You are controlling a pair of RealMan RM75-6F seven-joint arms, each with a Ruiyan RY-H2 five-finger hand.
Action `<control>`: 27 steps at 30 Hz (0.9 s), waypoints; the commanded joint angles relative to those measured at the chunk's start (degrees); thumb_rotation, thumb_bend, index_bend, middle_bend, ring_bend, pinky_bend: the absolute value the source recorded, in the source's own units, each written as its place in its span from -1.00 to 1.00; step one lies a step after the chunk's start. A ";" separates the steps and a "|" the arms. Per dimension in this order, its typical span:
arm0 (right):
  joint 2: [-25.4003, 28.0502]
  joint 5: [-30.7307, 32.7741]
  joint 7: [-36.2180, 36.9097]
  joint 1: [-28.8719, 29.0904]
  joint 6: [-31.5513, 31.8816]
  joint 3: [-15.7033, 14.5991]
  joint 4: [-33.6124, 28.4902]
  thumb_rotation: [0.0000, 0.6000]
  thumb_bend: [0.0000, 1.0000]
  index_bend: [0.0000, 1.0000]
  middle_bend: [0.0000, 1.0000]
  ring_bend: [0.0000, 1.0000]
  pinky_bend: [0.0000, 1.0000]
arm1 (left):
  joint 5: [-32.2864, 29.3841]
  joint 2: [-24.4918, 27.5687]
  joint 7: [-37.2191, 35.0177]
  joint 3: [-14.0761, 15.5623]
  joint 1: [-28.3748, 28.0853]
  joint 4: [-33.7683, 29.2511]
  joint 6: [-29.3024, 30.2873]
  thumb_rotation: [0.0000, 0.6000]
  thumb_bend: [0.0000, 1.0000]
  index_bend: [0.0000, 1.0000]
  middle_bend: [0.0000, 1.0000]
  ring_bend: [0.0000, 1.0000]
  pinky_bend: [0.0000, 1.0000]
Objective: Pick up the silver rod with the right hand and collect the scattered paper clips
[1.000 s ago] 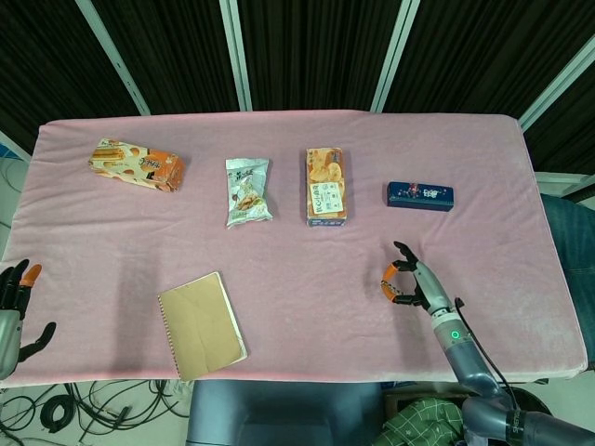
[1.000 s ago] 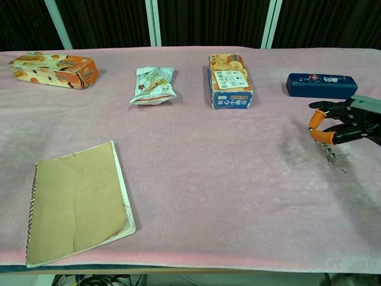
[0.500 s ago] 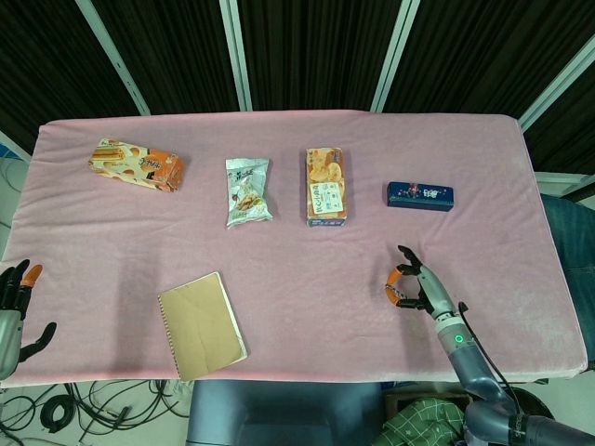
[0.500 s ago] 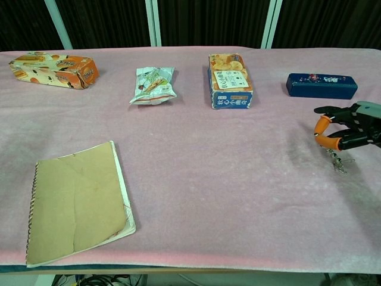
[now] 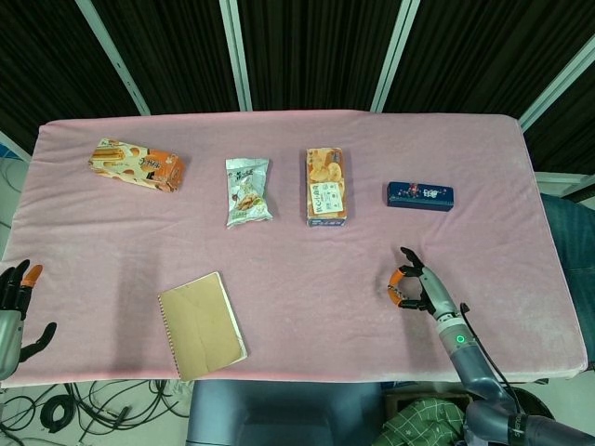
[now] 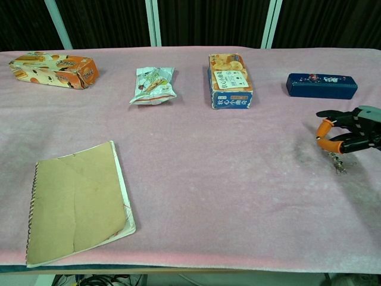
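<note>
The right hand (image 6: 348, 132) hovers low at the right edge of the frame, in front of the blue case, fingers curled around something; the silver rod itself can't be made out. Paper clips (image 6: 337, 162) hang clustered just beneath. Left hand (image 5: 14, 311) spread, off the lower-left edge

A pink cloth (image 5: 279, 251) covers the tabletop (image 6: 196, 250) edge to edge. Behind it hang dark curtains (image 5: 307, 51) crossed by pale metal bars (image 5: 234, 56) — black cables (image 5: 65, 409) coil on the floor below.
</note>
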 commanded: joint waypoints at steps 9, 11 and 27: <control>-0.08 -0.50 0.72 0.03 -0.12 -0.06 0.24 1.00 -0.23 0.21 -1.00 -0.94 -0.58 | 0.01 0.01 -0.03 0.01 0.02 0.00 0.03 1.00 -0.45 -0.97 -1.00 -1.00 -1.00; 0.02 -0.43 0.53 0.07 -0.10 0.01 0.12 1.00 -0.23 0.21 -1.00 -0.94 -0.58 | 0.00 0.01 -0.04 0.01 0.01 -0.01 0.01 1.00 -0.45 -0.97 -1.00 -1.00 -1.00; 0.71 -0.40 0.30 -0.09 0.80 0.52 -1.54 1.00 -0.23 0.21 -1.00 -0.94 -0.58 | 0.00 0.05 -0.07 0.01 0.00 -0.03 -0.03 1.00 -0.45 -0.97 -1.00 -1.00 -1.00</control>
